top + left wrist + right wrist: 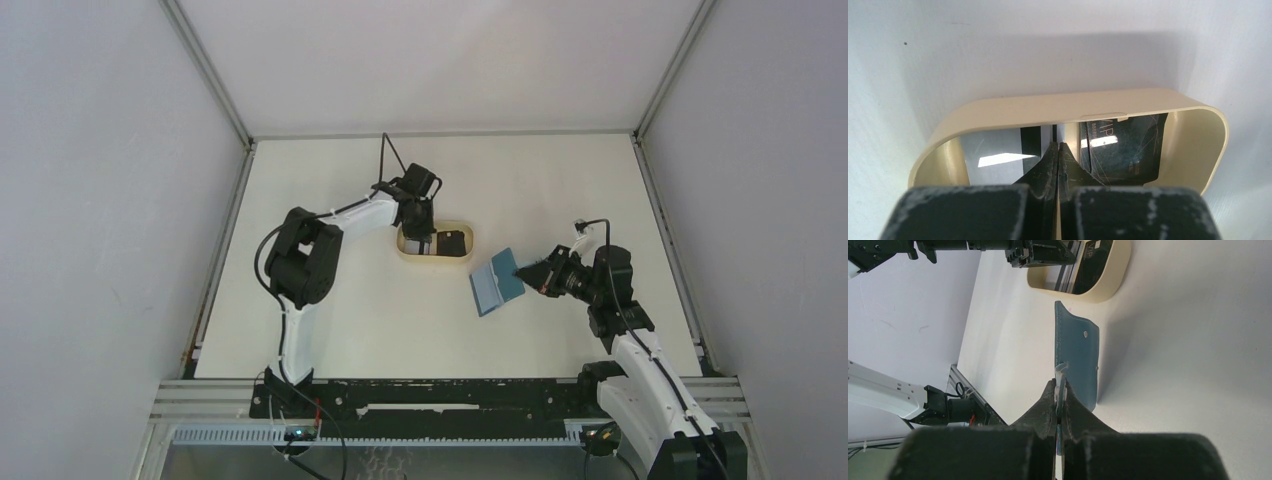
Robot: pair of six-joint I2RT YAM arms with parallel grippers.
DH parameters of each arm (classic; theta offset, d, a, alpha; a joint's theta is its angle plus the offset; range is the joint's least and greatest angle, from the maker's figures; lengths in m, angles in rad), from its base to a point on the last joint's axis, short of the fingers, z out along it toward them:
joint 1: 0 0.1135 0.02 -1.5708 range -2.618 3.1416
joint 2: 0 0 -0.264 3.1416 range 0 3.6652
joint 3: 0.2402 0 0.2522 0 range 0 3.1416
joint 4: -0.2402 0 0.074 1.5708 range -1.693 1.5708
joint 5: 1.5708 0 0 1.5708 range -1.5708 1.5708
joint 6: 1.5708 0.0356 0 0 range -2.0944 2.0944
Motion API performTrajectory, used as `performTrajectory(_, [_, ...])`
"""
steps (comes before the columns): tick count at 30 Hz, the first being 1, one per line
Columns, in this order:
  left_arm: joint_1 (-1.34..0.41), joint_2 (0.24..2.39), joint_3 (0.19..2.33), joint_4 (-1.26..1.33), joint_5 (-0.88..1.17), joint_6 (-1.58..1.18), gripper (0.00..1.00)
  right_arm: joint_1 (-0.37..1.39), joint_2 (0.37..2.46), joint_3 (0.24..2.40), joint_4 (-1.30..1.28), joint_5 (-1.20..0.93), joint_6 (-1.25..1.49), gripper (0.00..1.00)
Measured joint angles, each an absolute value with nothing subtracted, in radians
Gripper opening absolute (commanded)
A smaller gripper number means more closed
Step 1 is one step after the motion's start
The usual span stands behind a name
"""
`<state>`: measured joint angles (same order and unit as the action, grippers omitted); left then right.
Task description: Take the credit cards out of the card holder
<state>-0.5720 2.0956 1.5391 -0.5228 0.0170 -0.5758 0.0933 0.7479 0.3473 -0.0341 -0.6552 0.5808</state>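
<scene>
Looking down, we see our right gripper (1060, 390) clamping the teal card holder (1075, 355), right of a tan tray (1048, 107); our left gripper (1058, 150), jaws pressed together, hovers above credit cards (1128, 145) inside.

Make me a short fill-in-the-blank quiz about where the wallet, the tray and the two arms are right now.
1. In the top view, the card holder sits to the ____ of the tray.
2. The right fingers are ____ on the card holder's edge.
3. The left fingers hang over the ____.
4. The card in the tray's right half is ____ in colour.
Missing words: right; shut; tray; black.
</scene>
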Motion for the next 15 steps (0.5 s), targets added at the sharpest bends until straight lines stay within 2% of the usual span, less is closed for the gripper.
performTrajectory(15, [-0.627,2.100,1.554,-0.558,-0.025,-0.575,0.00,0.093,0.757,0.347,-0.034,-0.655,0.581,0.01])
